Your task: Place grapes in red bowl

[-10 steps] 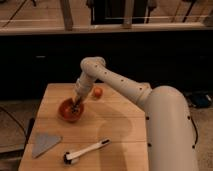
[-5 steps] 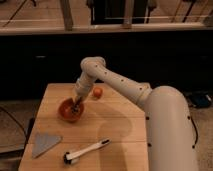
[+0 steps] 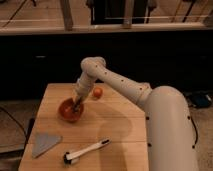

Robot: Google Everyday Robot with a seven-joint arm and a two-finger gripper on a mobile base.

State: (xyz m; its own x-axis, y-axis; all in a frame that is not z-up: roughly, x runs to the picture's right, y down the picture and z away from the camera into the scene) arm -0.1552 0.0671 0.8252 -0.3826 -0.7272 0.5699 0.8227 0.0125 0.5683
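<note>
The red bowl [image 3: 69, 111] sits on the wooden table [image 3: 120, 130] at its left-middle. My gripper [image 3: 76, 106] reaches down into the bowl from the right, over the bowl's inside. A dark patch under the gripper may be the grapes, but I cannot make them out for certain. The arm runs from the white base at the right, up over the table and down to the bowl.
An orange round fruit [image 3: 97, 92] lies just right of the bowl, behind the arm. A grey triangular cloth [image 3: 45, 143] lies at the front left. A white brush with a dark head [image 3: 86, 151] lies at the front middle. A dark wall stands behind the table.
</note>
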